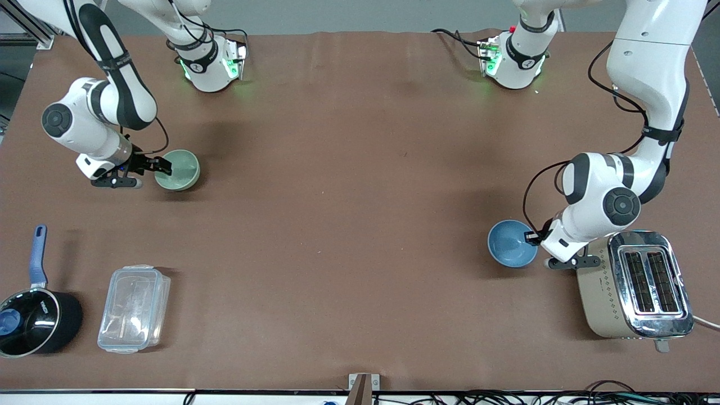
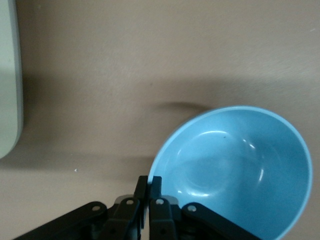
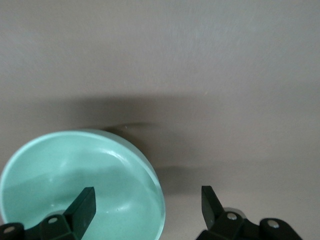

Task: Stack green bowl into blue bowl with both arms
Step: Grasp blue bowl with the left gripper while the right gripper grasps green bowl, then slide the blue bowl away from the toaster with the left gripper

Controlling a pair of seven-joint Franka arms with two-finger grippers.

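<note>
Grippers point(image 1: 160, 165) point(image 1: 529, 237) at green bowl point(image 1: 181, 169), blue bowl point(image 1: 509, 243)

Even, fairly bright overhead light falls on the brown table point(image 1: 349, 197), and soft shadows spread under both arms. Glare glints on the chrome toaster point(image 1: 635, 284) near the corner at the left arm's end. In the wrist views, the blue bowl point(image 2: 240, 165) and the green bowl point(image 3: 75, 180) look slightly soft, each casting a dark smeared shadow.
</note>
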